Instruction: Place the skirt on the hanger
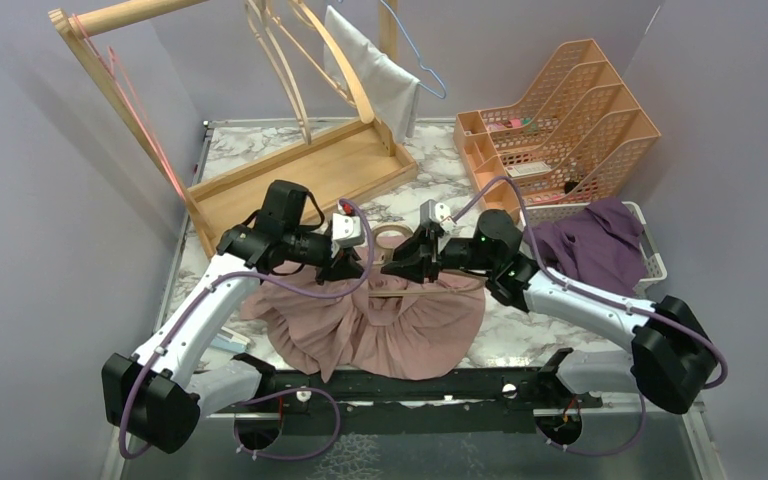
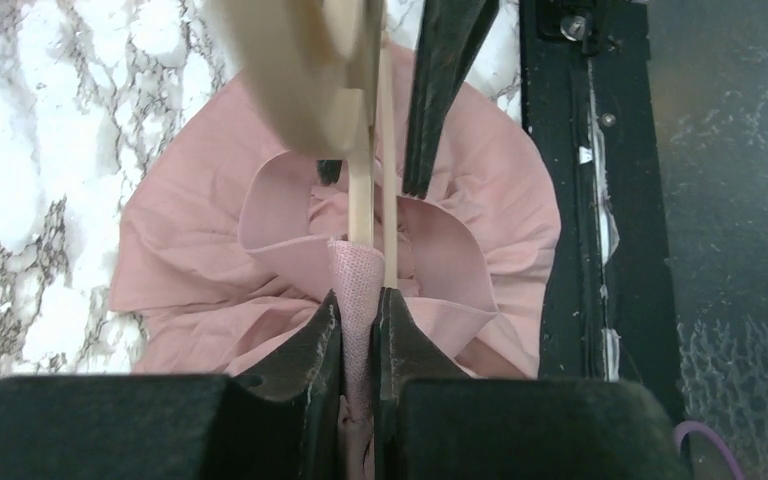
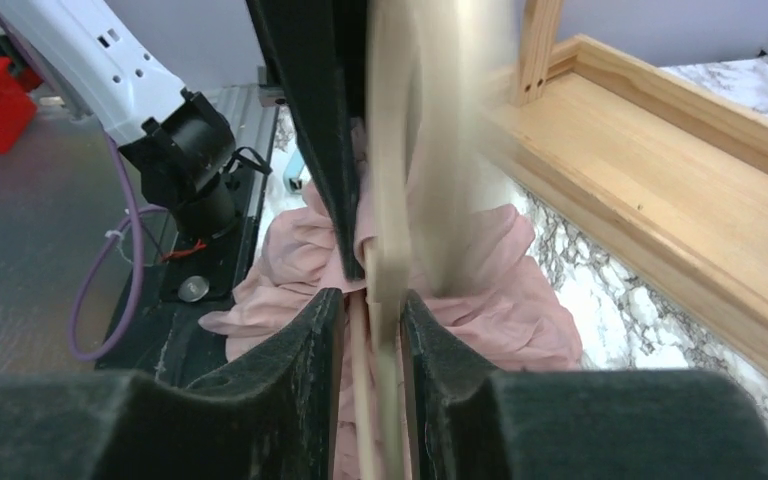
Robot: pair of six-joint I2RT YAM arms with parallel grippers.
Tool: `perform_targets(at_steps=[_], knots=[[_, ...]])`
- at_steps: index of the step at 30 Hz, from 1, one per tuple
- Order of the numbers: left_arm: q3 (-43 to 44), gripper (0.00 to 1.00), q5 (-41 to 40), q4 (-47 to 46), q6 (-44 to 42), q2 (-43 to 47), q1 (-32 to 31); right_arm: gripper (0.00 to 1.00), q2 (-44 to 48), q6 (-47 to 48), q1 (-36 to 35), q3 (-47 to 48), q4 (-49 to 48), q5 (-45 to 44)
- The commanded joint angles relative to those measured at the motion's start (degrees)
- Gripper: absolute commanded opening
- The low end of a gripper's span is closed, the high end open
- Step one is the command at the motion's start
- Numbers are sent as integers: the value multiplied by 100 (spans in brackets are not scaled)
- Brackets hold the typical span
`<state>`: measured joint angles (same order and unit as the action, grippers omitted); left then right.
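A dusty-pink skirt point(image 1: 380, 335) lies in a crumpled, softly gathered fan on the white, grey-veined marble-pattern table point(image 1: 520, 335), near its front edge between the two arms. Both arms reach in over the skirt's top edge and meet there nose to nose.

The left claw point(image 2: 360, 305) is clenched on a strip of fine pink mesh at the skirt's waist, and the black fingers pinch it flat. Two thin, pale wooden rods of the hanger point(image 2: 361, 190) run straight up from that grip.

The right claw point(image 3: 372, 310) straddles the hanger's smooth, light wood and a fold of pink cloth. I cannot tell whether it presses on them.

Behind stands a wooden rack point(image 1: 310, 175) with a tray-like base. To the right are an orange perforated file organiser point(image 1: 570, 115) and a purple garment point(image 1: 590, 245) slumped in a white basket point(image 1: 652, 262).
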<state>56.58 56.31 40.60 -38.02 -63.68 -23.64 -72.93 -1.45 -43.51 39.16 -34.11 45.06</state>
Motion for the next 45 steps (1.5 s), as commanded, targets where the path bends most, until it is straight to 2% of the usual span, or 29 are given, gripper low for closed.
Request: perform_targets(at_steps=[1, 3, 9, 14, 18, 23, 29, 36, 41, 45], knots=[[259, 0, -446, -232, -96, 140, 30, 41, 523, -13, -61, 296, 650, -779], [256, 0, -777, -491, 154, 242, 35, 48, 773, -13, -61, 340, 1139, -1343], [59, 0, -1384, -1442, 958, 699, 34, 49, 1716, -299, -61, 526, 2620, -3055], [-185, 0, -1902, -2272, 1872, 1043, 33, 50, 2210, -1482, -68, 629, 3726, -4184], [-304, 0, -2208, -2618, 2509, 1160, 30, 50, 2190, -2716, -68, 468, 4361, -4639], [-440, 0, -2117, -2723, 2836, 1263, 30, 52, 1672, -3574, -68, 417, 4377, -4459], [-507, 0, -2322, -2789, 3076, 1344, 34, 56, 776, -4315, -139, 557, 3533, -4122], [-479, 0, -2413, -2802, 3224, 1394, 32, 59, -285, -4719, -587, 883, 3663, -4917], [-483, 0, -2528, -2630, 3121, 1512, 33, 51, -279, -5351, -597, 687, 4130, -5658], [-515, 0, -2516, -2447, 2881, 1663, 34, 31, -145, -5578, -590, 527, 4587, -6296]])
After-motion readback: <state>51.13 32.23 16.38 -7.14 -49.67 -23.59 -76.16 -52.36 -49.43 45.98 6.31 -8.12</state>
